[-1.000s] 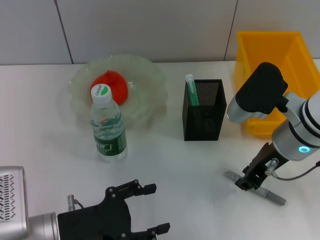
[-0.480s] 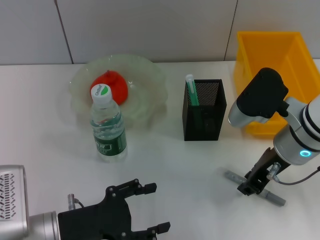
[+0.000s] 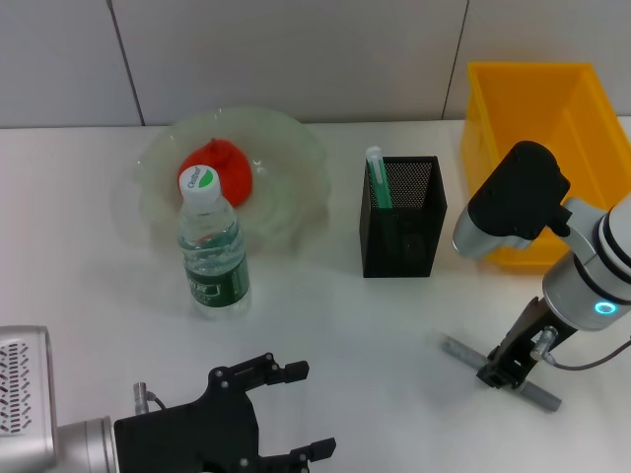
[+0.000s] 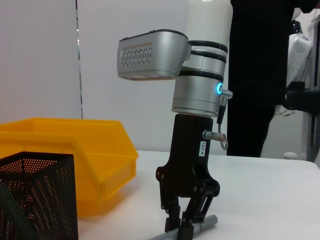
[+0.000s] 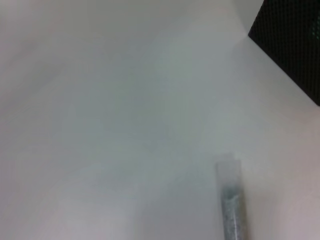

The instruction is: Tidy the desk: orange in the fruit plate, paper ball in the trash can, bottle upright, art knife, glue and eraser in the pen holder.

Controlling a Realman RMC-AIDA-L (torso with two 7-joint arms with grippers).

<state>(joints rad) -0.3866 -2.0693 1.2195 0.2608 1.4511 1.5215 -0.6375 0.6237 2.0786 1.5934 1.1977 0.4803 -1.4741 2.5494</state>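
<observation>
Grey art knife [image 3: 501, 372] lies flat on white surface [image 3: 375, 325], front right of black pen holder [image 3: 401, 217]; right end effector [image 3: 501, 374] down on its middle, fingers closing around it. Left end effector [image 3: 281, 414] parked low at near edge, fingers spread open, holding nothing

The right arm is seen at the right edge of the head view, its silver wrist with a lit blue ring angled down toward the lower left of the frame. The right tool [image 3: 504, 373] is pointed downward at the worktop [image 3: 375, 325], its dark fingers [image 4: 175, 220] drawn close together on either side of the grey art knife [image 3: 537, 395]. The left tool [image 3: 301, 412] is held low at the bottom centre of the frame, its black fingers spread apart over the worktop.
</observation>
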